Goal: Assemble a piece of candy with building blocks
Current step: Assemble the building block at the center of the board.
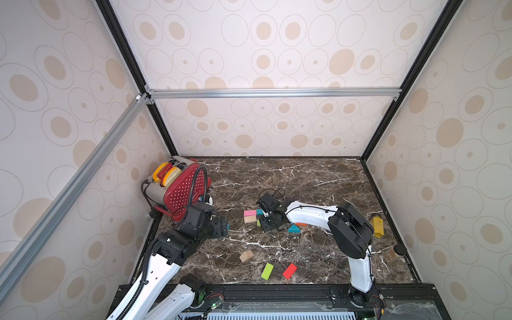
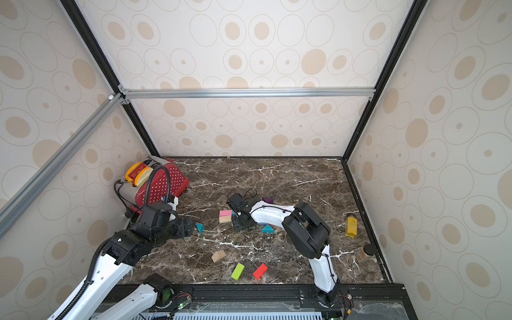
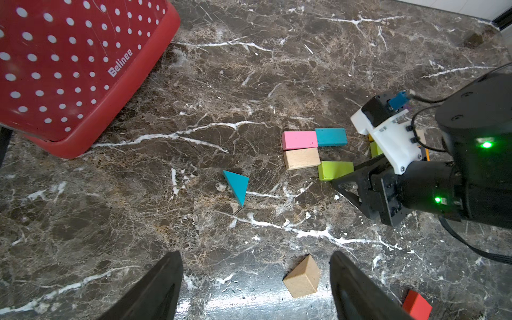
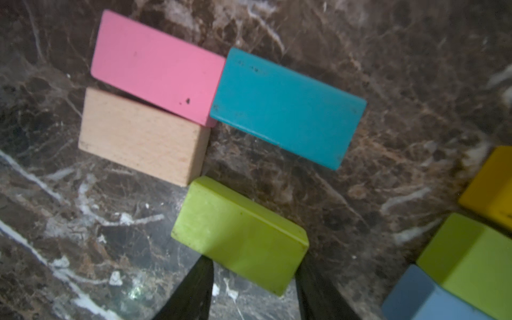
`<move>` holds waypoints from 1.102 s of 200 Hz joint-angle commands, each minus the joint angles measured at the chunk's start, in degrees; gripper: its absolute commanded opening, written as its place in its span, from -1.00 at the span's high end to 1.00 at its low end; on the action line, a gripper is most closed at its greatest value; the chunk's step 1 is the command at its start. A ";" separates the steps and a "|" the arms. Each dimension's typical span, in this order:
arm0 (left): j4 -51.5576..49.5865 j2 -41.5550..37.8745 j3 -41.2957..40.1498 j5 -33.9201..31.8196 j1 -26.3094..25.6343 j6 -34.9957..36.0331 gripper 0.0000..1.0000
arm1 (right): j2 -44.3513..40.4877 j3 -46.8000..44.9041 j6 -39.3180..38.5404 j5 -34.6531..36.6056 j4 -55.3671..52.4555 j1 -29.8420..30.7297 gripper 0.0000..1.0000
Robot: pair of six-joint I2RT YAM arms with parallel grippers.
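The candy body is being laid out near the middle of the tabletop: a pink brick lies flush against a tan brick, and a teal brick touches the pink one's end. The right tool has its jaws set on either side of a lime-green brick, touching or very nearly touching its sides; whether they have it firmly gripped cannot be told. That brick sits skewed, one corner just beside the tan brick, with a gap under the teal one. The step in hand looks like seating this fourth brick; the next move calls for turning it square and sliding it into that gap.

The left tool hangs wide and empty over the near left, with a loose tan block showing between its jaws on the tabletop below.

In both top views the right arm hides most of the green brick, while the right wrist view shows its skew plainly, along with yellow, green and blue blocks crowded to one side. The left wrist view shows a teal wedge apart to the left, probably meant for a wrapper end. Only the top views show the second green brick and red brick together at the near edge, and another teal wedge under the right arm.
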 commanded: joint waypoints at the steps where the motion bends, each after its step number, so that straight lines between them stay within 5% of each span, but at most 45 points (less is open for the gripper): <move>1: 0.10 -0.73 -0.06 0.02 0.47 1.16 -0.69 | 2.40 1.05 3.46 2.37 -2.26 0.41 -0.01; 69: 0.10 -0.79 -0.08 0.01 0.49 1.06 -0.69 | 3.83 2.47 4.36 4.32 -3.57 0.49 -0.01; 220: 0.10 -0.57 -0.07 0.25 0.43 1.06 -0.69 | 5.53 6.29 -6.74 6.09 -6.01 0.40 0.13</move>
